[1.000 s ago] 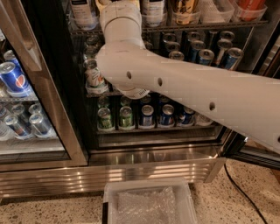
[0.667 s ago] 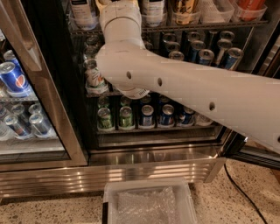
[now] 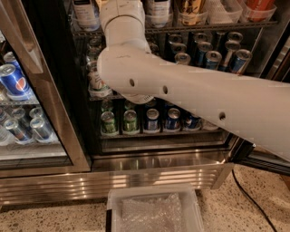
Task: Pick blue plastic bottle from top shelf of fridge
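White jointed robot arm [image 3: 181, 90] crosses frame, rising at upper centre into black-walled glass-door fridge [image 3: 158, 174]. Gripper beyond top edge; grip state cannot tell. White-labelled blue plastic bottle [image 3: 85, 10] upright upper left on black wire top shelf [image 3: 204, 28], just beside arm; front-row spot likely eases reach.

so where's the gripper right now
The gripper is out of the camera view: the arm runs up past the top edge, left of centre, in front of the top shelf, a white-labelled bottle on each side.

pepsi cans [image 3: 11, 80] sit left (neighbouring cooler [image 3: 56, 113]), a clear bin [image 3: 154, 192] below.
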